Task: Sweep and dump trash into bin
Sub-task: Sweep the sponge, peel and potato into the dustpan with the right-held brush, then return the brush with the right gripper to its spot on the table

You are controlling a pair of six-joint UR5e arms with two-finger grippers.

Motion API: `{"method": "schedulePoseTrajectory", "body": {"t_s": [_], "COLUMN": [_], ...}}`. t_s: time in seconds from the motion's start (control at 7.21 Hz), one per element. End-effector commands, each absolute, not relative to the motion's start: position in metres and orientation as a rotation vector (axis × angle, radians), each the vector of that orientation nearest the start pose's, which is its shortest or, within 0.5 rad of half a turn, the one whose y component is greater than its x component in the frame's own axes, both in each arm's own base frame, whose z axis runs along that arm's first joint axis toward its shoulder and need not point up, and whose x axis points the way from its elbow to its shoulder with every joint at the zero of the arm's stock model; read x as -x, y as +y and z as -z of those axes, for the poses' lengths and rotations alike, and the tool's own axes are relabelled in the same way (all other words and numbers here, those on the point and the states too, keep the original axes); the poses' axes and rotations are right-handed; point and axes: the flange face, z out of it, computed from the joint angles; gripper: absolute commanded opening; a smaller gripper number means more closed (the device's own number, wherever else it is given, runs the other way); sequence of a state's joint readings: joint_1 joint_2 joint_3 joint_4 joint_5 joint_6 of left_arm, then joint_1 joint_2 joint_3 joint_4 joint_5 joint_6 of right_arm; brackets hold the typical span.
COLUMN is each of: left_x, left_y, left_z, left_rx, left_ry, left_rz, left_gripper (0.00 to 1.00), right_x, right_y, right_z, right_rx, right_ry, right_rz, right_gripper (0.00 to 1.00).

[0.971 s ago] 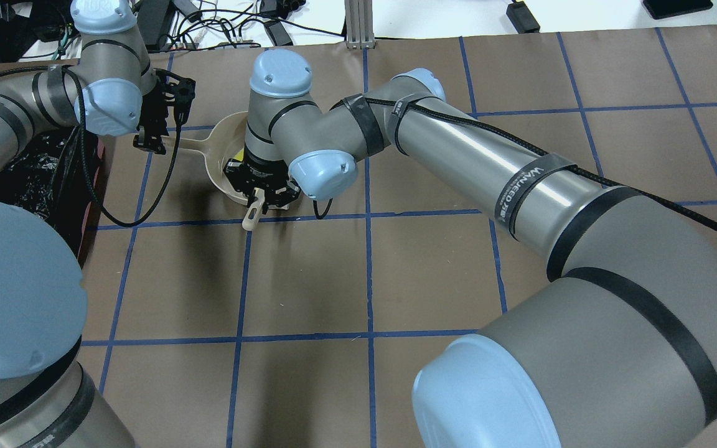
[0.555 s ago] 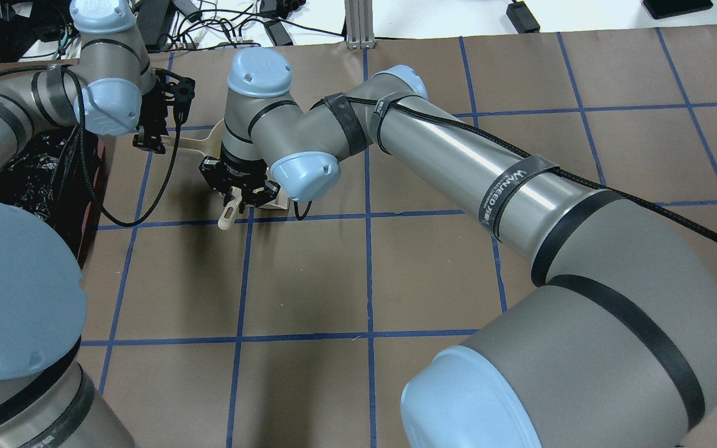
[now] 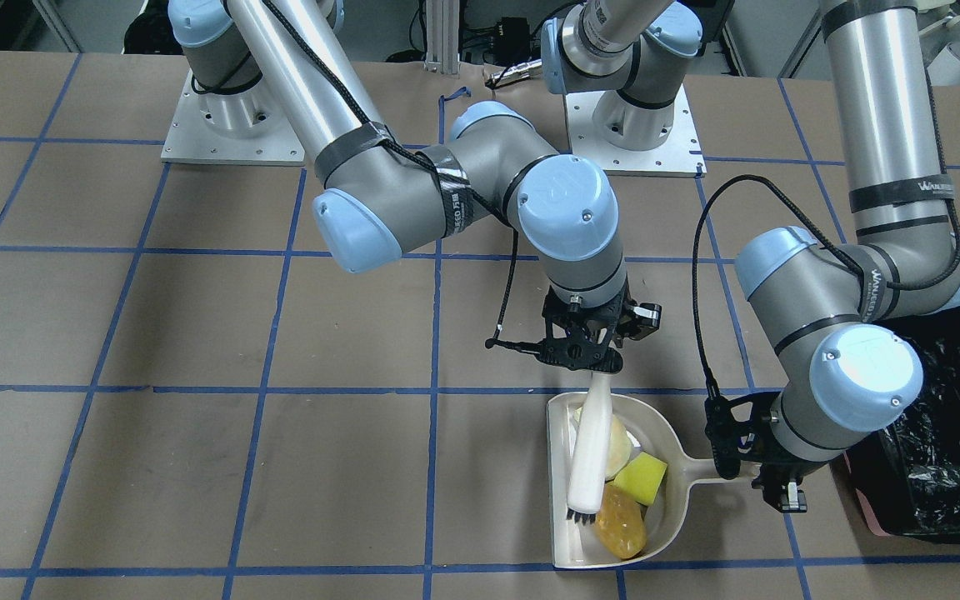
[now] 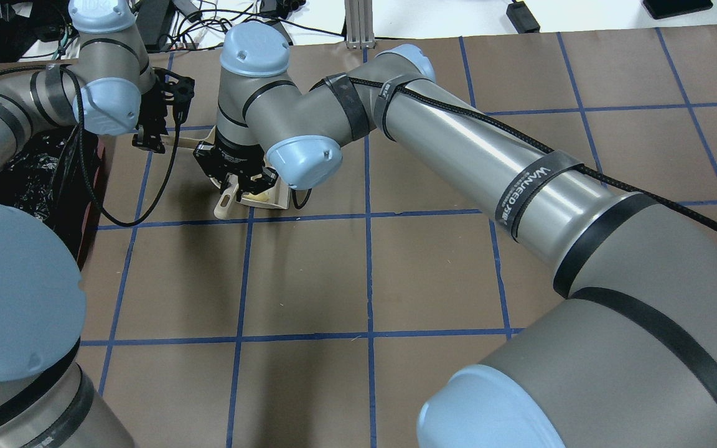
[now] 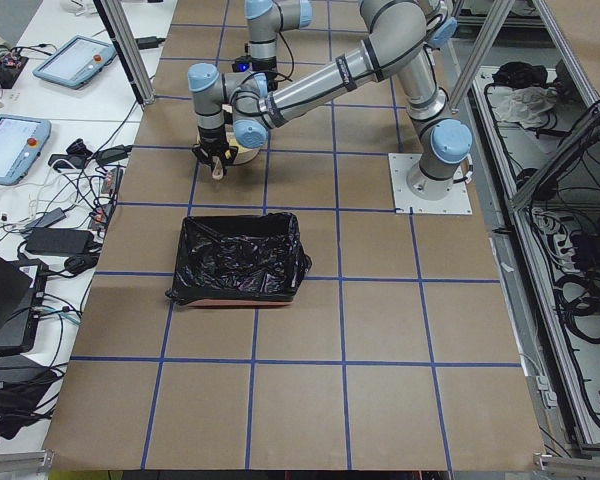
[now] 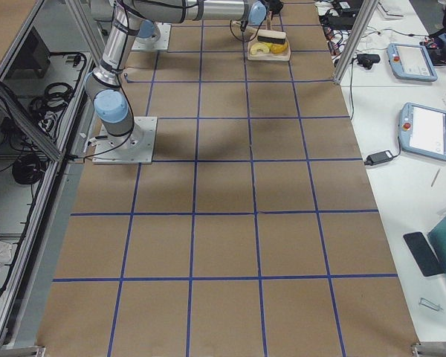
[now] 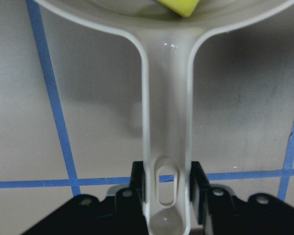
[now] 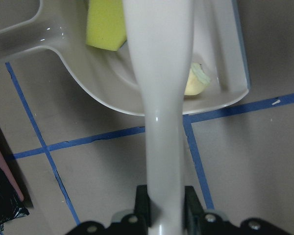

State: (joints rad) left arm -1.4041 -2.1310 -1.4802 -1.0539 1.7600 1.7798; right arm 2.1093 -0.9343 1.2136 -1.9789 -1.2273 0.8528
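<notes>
Everything's inside the dustpan (image 3: 670, 508): potato-like lump (image 3: 620, 518), sponge (image 3: 641, 478), and peel slices (image 3: 618, 450) tucked beside the brush (image 3: 592, 450). The right gripper (image 3: 592, 371) is clamped on the brush's handle just outside the dustpan's rim, and the left gripper (image 7: 167, 181) is closed tight on the dustpan's handle. Sweeping looks done to me, so lift the brush straight up so the bristles flick nothing out, then carry the dustpan level, mouth slightly raised, to the bin (image 3: 947, 433) just beyond its handle end.

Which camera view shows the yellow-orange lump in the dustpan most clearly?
Exterior front-facing: the lump lies plainly visible in the dustpan, beside the brush. Exterior right shows it tiny; the other views do not show it.
</notes>
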Motion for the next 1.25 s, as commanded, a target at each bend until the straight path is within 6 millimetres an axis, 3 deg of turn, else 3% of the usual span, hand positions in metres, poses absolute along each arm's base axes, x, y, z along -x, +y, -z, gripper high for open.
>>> {"method": "schedulePoseTrajectory", "body": {"t_s": [0.0,0.28,0.56,0.83,1.11], "left_x": [-0.002,-0.007,-0.015,-0.028,-0.043], "left_y": [-0.689,-0.689,-0.687,-0.686,-0.684], "left_z": [-0.254,-0.259,-0.265,-0.269,-0.289], "left_rx": [2.357,2.343,2.315,2.268,2.248], "left_ry": [-2.278,-2.286,-2.291,-2.304,-2.345], "left_rz": [0.198,0.168,0.143,0.067,0.01], "left_gripper": [0.11,0.11,0.08,0.07,0.05], "right_x": [-0.469,-0.379,-0.257,-0.141,-0.055], "right_y": [-0.563,-0.578,-0.581,-0.57,-0.567], "right_z": [-0.34,-0.371,-0.389,-0.371,-0.352], "right_rx": [-0.418,-0.407,-0.338,-0.284,-0.17], "right_ry": [2.901,3.0,3.034,3.093,3.073], "right_rz": [-0.152,-0.214,-0.216,-0.274,-0.326], "right_gripper": [0.0,0.0,0.0,0.0,0.0]}}
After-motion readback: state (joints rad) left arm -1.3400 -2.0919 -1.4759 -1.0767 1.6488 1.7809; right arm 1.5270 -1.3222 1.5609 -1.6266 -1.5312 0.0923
